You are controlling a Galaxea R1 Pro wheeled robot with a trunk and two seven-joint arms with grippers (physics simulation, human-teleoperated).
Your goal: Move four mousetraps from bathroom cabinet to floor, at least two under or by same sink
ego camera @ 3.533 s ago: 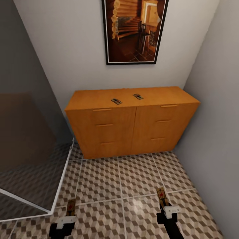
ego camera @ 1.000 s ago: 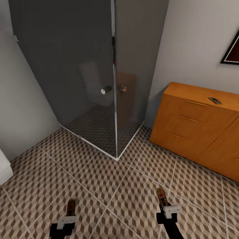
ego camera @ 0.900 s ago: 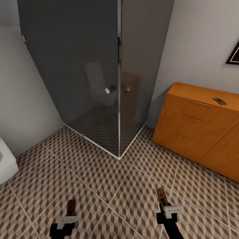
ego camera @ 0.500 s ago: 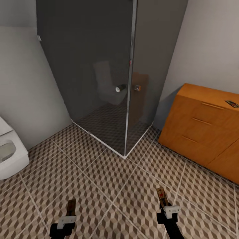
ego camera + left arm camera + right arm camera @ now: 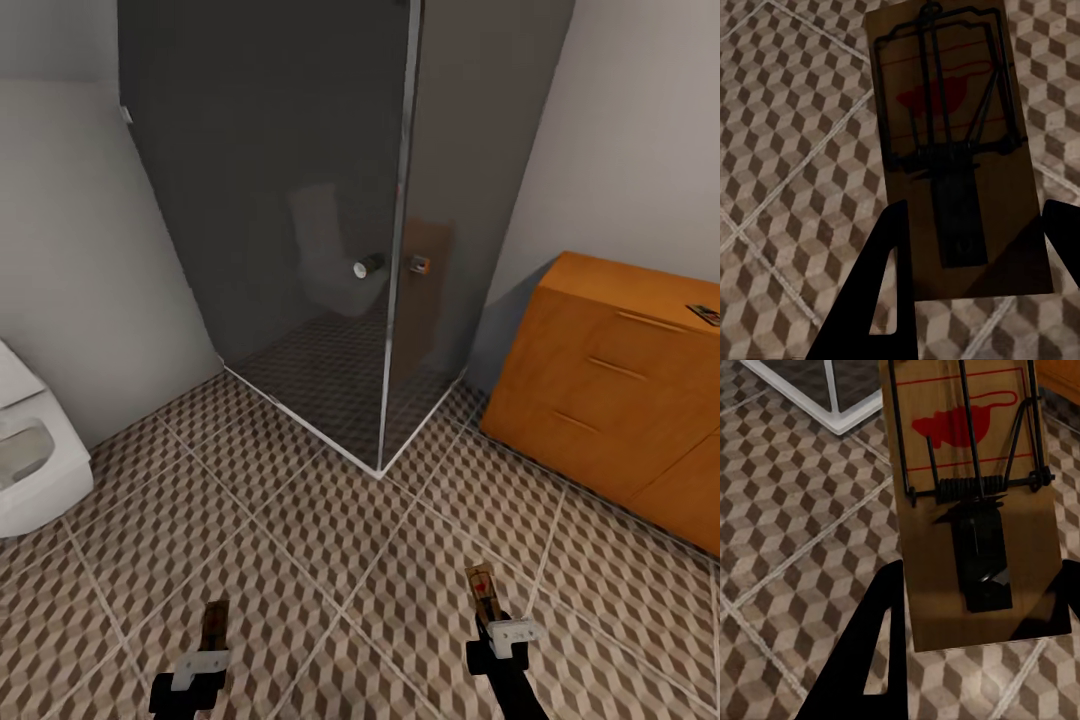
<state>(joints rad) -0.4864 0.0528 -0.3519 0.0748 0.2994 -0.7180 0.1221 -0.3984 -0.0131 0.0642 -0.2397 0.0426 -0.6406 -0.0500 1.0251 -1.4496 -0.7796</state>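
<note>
Bottom of head view: left gripper (image 5: 213, 640) low at lower left, fingers closed on a mousetrap (image 5: 214, 622), board sticking forward. Left wrist view shows that trap (image 5: 956, 142) pinched between the dark fingers (image 5: 881, 300), wire and red mark facing the camera, tiles beneath it. Right gripper (image 5: 492, 615) at lower right, also closed on a second mousetrap (image 5: 481, 585); right wrist view shows the board (image 5: 971, 495) clamped at its near end between the fingers (image 5: 877, 660). Both traps are carried in the air above the bathroom floor (image 5: 300, 520), not resting on it.

Mid frame: cube-pattern tiles, then the corner of a dark glass shower enclosure (image 5: 330, 200) at center. White toilet (image 5: 30, 450) at the left edge.

Far right: orange-brown cabinet (image 5: 610, 380), with one more mousetrap (image 5: 706, 314) on its top at the right edge, partly cut off. Fourth trap cannot be placed from these views. Sink not visible here.

Progress, judged: two traps picked up and in transit, none seen set down on the floor yet. Left: reach the sink, place these two under or beside it, then fetch the remaining traps from the cabinet top and lay them on the same tiles.
</note>
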